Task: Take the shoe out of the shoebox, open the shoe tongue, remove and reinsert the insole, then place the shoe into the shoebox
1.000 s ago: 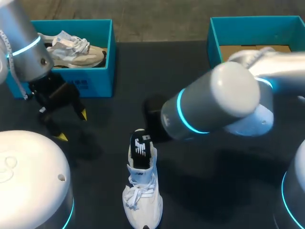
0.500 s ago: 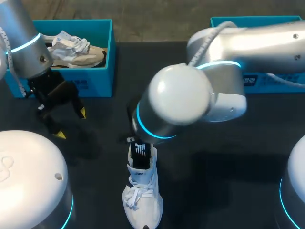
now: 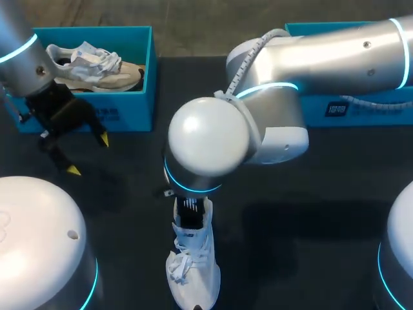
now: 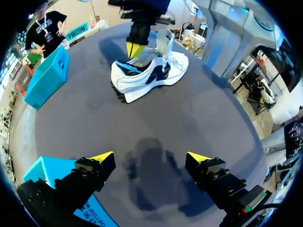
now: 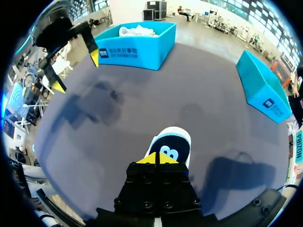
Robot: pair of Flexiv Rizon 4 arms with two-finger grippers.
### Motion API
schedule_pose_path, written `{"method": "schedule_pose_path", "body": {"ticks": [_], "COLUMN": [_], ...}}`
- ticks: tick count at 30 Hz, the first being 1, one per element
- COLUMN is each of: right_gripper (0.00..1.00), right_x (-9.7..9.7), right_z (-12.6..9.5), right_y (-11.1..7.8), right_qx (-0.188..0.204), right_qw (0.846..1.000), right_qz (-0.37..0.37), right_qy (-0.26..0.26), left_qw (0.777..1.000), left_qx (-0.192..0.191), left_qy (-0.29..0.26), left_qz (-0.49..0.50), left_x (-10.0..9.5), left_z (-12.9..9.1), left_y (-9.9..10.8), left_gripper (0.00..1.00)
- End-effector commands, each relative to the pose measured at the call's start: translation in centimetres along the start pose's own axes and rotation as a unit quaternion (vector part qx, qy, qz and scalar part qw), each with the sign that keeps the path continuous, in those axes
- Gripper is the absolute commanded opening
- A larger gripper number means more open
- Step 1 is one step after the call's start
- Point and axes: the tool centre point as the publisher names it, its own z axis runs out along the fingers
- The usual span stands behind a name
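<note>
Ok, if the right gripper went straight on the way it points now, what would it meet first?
The shoe: the right gripper points at its heel end, with the dark insole right ahead of the tips. Whether they touch it, I cannot tell.

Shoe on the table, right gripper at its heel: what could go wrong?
The shoe stands unheld: the left gripper hangs open, apart from it, so a pull by the right gripper at the heel may drag or tip it. In the head view the right arm hides the heel, so a slip could pass unseen.
</note>
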Motion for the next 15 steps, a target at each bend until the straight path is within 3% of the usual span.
{"method": "schedule_pose_path", "body": {"ticks": [1,15], "right_gripper": [0.00,0.00], "right_x": [-0.2,-1.2], "right_z": [1.3,4.0], "right_y": [-0.6,-0.7], "right_qx": [-0.005,-0.015], "right_qw": [1.000,1.000], "right_qz": [0.007,0.011], "right_qy": [-0.003,-0.018], "left_qw": [1.000,1.000], "left_qx": [0.022,0.025], "left_qy": [0.007,0.006], "left_qz": [0.010,0.007], "left_x": [-0.3,-0.3], "left_z": [-0.6,-0.8], "left_y": [0.9,1.3], "left_gripper": [1.00,1.00]}}
